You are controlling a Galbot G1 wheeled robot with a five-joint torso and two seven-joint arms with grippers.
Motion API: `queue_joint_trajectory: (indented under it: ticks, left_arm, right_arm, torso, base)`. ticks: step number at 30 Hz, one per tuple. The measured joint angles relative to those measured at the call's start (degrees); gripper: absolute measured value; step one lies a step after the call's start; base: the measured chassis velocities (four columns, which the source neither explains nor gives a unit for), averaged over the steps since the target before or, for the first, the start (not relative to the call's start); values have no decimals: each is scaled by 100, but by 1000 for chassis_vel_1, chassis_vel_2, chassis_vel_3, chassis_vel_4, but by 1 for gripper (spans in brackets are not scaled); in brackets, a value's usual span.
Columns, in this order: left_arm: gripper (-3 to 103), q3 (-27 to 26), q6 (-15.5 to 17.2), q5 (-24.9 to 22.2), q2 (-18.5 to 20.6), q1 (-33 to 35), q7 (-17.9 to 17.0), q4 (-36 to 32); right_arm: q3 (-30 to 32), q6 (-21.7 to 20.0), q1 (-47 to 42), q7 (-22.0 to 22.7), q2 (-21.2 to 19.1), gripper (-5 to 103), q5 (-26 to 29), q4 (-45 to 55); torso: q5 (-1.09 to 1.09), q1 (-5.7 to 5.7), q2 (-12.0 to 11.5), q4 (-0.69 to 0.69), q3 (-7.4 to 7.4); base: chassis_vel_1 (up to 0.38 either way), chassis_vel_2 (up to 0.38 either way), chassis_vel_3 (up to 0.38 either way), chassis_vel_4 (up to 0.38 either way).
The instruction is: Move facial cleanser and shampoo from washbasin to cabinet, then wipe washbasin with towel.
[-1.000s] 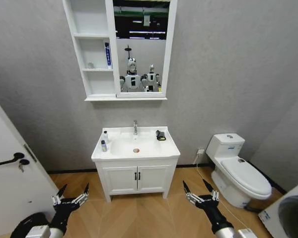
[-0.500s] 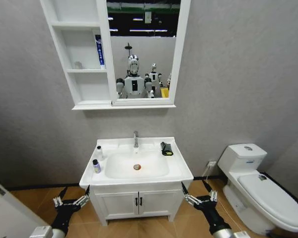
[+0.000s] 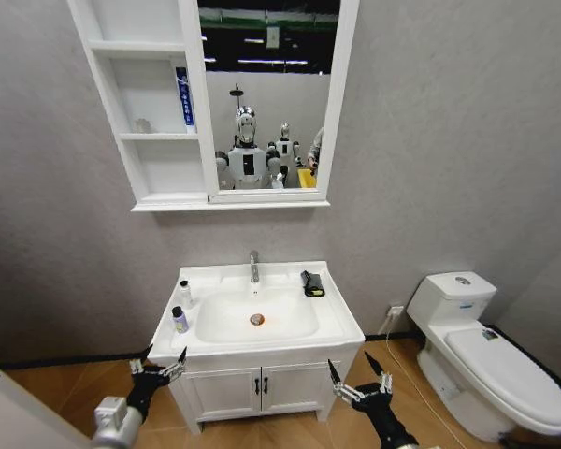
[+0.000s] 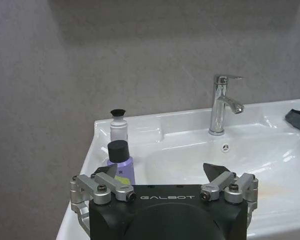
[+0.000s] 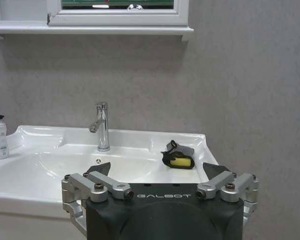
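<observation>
Left gripper (image 3: 158, 369) is seen low in the head view, in front of the left corner of the white rectangular ceramic washbasin (image 3: 337, 323), fingers spread and nothing held. Right gripper (image 3: 359, 384) is held at a similar height off the basin's front right corner, also spread and empty. Neither gripper is touching the basin or anything on it. Two bottles are stood on the left rim of the basin: a small purple bottle with a black cap (image 3: 179, 320) nearer the front, and a white bottle with a black cap (image 3: 185, 293) just behind it, nearer the wall. In the left wrist view the purple bottle (image 4: 120, 162) is seen directly ahead of the left gripper (image 4: 162, 172), with the white one (image 4: 118, 127) behind it. The small black cloth towel with a yellow patch (image 3: 312, 283) is lying bunched on the back right of the rim, to the right of the chrome tap (image 3: 253, 265); it is also seen in the right wrist view (image 5: 178, 156), ahead of the right gripper (image 5: 157, 170). An orange-ringed drain (image 3: 256, 319) sits at the bottom of the bowl. The white wall cabinet with three narrow shelves and a mirror panel (image 3: 156, 112) is mounted above the basin; a blue-and-white tube (image 3: 181, 96) is stood on its middle shelf.
</observation>
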Motion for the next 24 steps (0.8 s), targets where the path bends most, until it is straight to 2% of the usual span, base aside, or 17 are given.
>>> queue_joint_trajectory:
  ticks: [3, 5, 9, 20, 24]
  left_arm:
    - [97, 87, 25, -51, 23, -343, -149, 275]
    - [97, 165, 76, -98, 5, -584, -419, 532]
    - [97, 214, 79, -109, -18, -732, -517, 708]
    - [97, 660, 150, -229, -100, -1632, -776, 1776]
    - [97, 740, 62, -7, -191, -1997, -797, 2194]
  right_arm:
    - [-32, 10, -26, -6, 95, 100, -37, -98]
    - [-50, 15, -37, -8, 174, 100, -51, -166]
    - [-50, 15, -41, -8, 208, 100, -51, -190]
    - [138, 15, -107, -10, 216, 100, -11, -197]
    - [168, 24, -121, -19, 225, 100, -7, -203]
  torso:
    - [0, 0, 0, 1, 0]
    - [1, -1, 0, 1, 0]
    - [1, -3, 0, 2, -1]
    - [0, -2, 0, 1, -1]
    - [1, -2, 0, 1, -1]
  base:
    - [0, 0, 0, 0]
    - [0, 0, 0, 0]
    - [0, 0, 0, 0]
    - [0, 0, 0, 0]
    - [0, 0, 0, 0]
